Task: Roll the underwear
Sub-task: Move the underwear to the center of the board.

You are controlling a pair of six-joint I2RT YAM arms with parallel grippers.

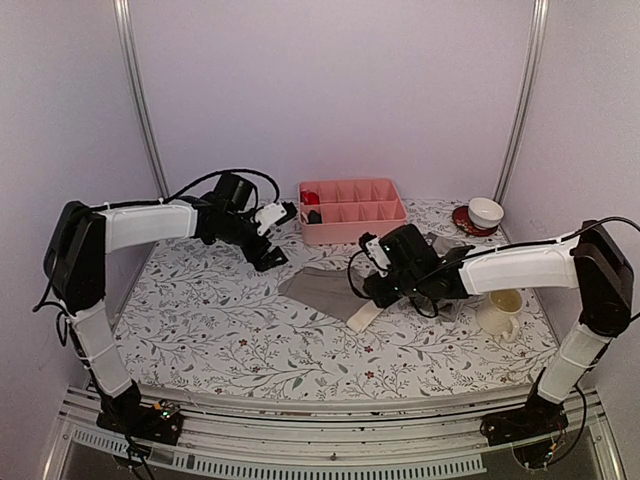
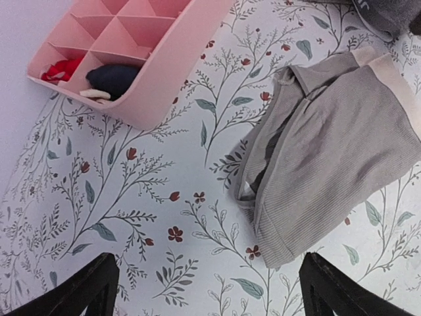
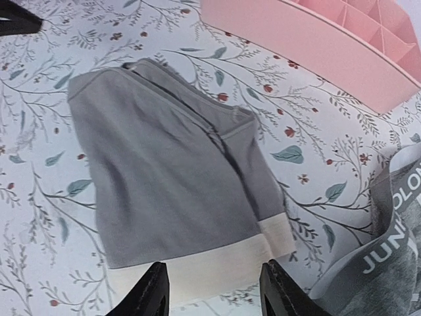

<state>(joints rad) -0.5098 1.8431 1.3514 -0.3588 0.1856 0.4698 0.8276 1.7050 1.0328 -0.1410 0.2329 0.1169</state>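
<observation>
**Both grippers open, briefs flat under the right one**

Left gripper (image 1: 272, 253): jaws wide, nothing between them, hanging over bare floral table (image 1: 200, 320). Right gripper (image 3: 214, 291): jaws part open, nothing clamped. The pale waistband (image 3: 223, 262) lies just beneath the gap between them. Can't tell whether the fingertips touch the cloth.

Underwear, 2 pieces:
- grey briefs (image 3: 164, 178): spread on the table, running left from the right gripper, waistband end nearest it. In the left wrist view they sit ahead and to the right of that gripper, apart from it, with 1 edge folded over.
- boxer-briefs (image 3: 388, 263): bunched just right of the right gripper, dark waistband with white lettering showing. Only part of the lettering is readable. In the top view they're mostly hidden behind the right arm.

Containers:
- pink divided tray (image 1: 352, 228): beyond both grippers, ahead-right of the left one and ahead-left of the right one. The end compartments nearest the left gripper hold a red item (image 2: 62, 68) and a dark rolled item (image 2: 113, 78), with something pale beside it. Can't tell what they are.
- cream mug (image 1: 500, 312): upright, behind and right of the right gripper, beside that arm. Contents not readable.
- white bowl (image 1: 486, 211): on a dark red saucer (image 1: 464, 223), far right corner. Inside not visible.
</observation>
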